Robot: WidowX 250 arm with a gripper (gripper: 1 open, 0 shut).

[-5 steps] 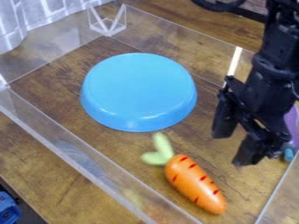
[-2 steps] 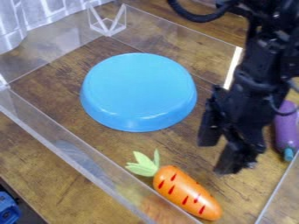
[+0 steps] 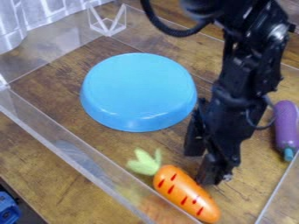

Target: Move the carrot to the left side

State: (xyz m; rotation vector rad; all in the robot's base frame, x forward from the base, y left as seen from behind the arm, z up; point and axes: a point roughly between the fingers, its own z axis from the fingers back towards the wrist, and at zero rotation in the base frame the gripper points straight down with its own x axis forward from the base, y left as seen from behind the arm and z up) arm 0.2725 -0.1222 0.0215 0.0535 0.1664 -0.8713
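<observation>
The black robotic claw [image 3: 205, 164] hung just beside the glossy orange toy carrot [image 3: 184, 192] (red-striped, green-topped) — its fingers slightly apart, nothing visibly between them.

A dish [image 3: 139, 92] sits on the table [image 3: 56, 86] behind the carrot [image 3: 184, 192], the eggplant [image 3: 286, 128] at right.
</observation>
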